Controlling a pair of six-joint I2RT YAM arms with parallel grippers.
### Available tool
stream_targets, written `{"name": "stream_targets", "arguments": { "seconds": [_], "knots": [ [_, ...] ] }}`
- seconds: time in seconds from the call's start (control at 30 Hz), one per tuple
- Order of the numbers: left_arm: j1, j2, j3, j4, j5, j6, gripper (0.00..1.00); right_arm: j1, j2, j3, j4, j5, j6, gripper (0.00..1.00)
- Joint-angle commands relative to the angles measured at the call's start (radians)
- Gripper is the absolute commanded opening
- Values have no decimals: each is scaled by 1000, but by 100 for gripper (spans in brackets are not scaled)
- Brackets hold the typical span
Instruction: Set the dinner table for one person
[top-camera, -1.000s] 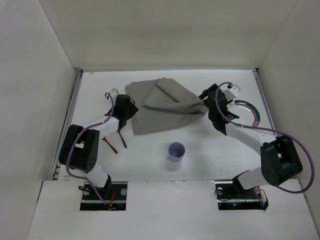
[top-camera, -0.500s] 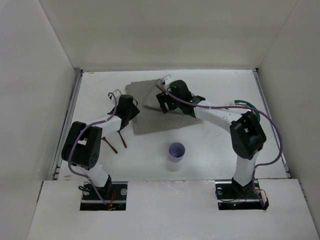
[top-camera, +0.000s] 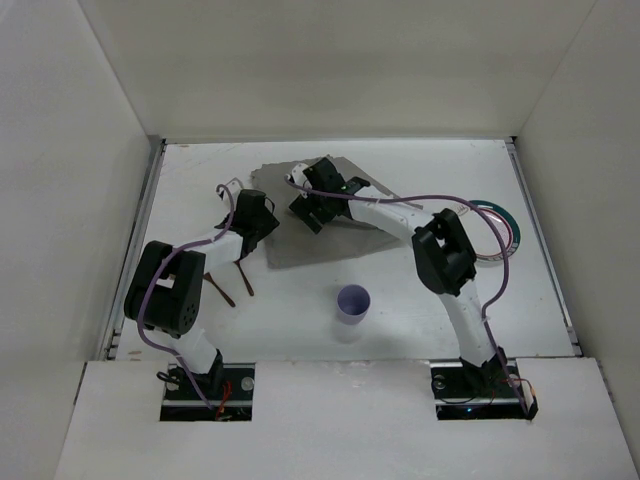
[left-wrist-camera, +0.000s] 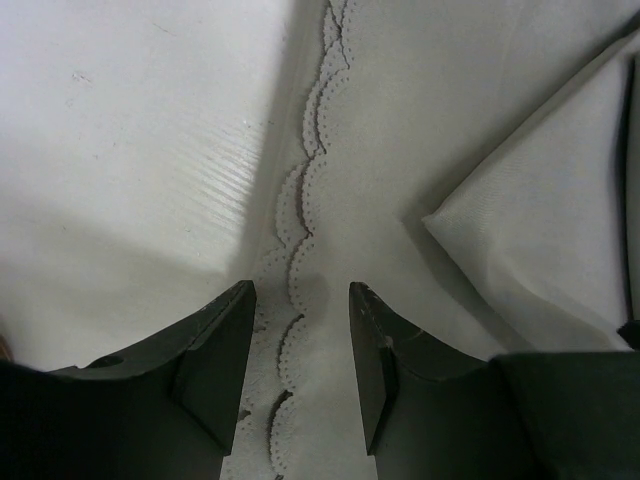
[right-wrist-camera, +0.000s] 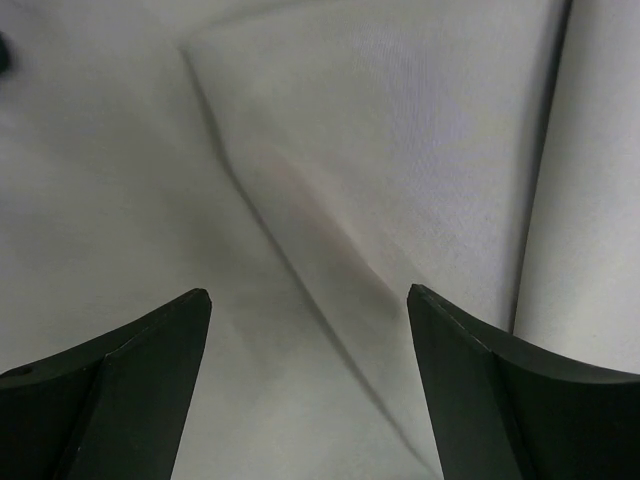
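White tabletop (top-camera: 420, 290) fills the booth. The grey mat (top-camera: 305, 245) lies left of centre toward the far edge, one flap (left-wrist-camera: 540, 240) doubled over it. Left gripper (left-wrist-camera: 300, 287) straddles the mat's scalloped edge, fingers parted, nothing pinched. Right gripper (right-wrist-camera: 308, 292) hovers over the fold, spread wide. We judge the step to be flattening the mat: pin the edge first, take only the top layer, draw it outward low. Cup (top-camera: 352, 302) and plate (top-camera: 507, 228) stand well apart from the mat.
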Motion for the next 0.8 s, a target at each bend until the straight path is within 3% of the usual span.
{"name": "stream_targets", "arguments": {
  "seconds": [0.0,0.1,0.3,0.4,0.53,0.77],
  "knots": [
    [9,-11,-9,20,28,7,40,-5,26,87,-60,26,-42,84],
    [12,-1,-12,29,36,4,40,-5,57,117,-80,41,-46,73],
    [14,33,3,32,59,0,38,-16,53,102,7,122,-39,23],
    [12,50,10,34,74,-3,34,-50,-10,28,150,200,-13,7],
    [12,73,17,40,82,-11,25,-132,-90,-27,250,278,42,4],
    [17,73,13,42,80,-20,9,-330,-92,19,311,510,177,6]
  ]
}}
